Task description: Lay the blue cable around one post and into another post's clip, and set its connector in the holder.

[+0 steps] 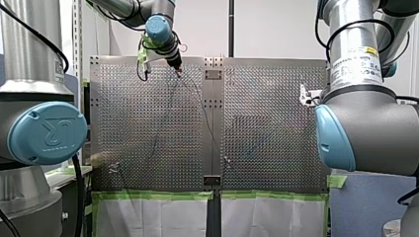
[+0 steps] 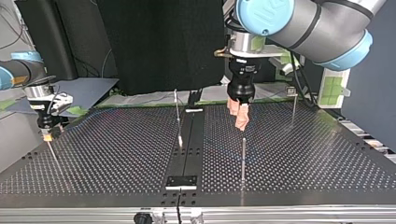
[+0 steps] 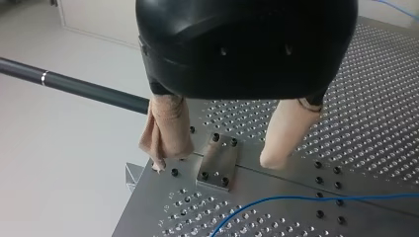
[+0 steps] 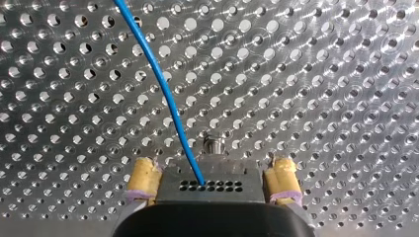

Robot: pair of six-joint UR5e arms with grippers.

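The right gripper was clamped on the connector between its yellow pads, low over the tabletop near a side edge, probably to seat it in the holder. The blue cable trailed away across the perforations. The left gripper hovered wide open and empty by the far edge, likely free to route slack.

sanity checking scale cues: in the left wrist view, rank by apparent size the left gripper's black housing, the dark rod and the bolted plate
1. left gripper's black housing: largest, though nearest the camera.
2-3. dark rod and bolted plate: similar visible area, rod longer, plate wider; not ranked.
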